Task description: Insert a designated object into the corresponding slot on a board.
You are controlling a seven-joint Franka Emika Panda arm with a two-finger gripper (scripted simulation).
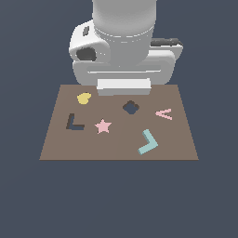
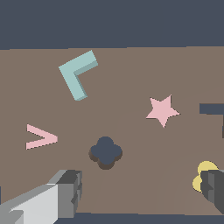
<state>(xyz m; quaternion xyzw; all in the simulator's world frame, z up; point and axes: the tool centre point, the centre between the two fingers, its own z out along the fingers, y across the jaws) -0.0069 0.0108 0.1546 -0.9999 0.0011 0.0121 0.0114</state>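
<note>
Wrist view: fingers (image 2: pixel 65 192) spread, empty, above board (image 1: pixel 116 151). Approach step; next I move to teal L (image 1: pixel 148 142) near front edge.

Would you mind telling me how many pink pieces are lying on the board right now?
2. The pink star lies near the board's middle, beside the L-shaped slot; the pink V-shaped piece lies toward the exterior view's right, beyond the clover hole. None appears hidden.
</note>
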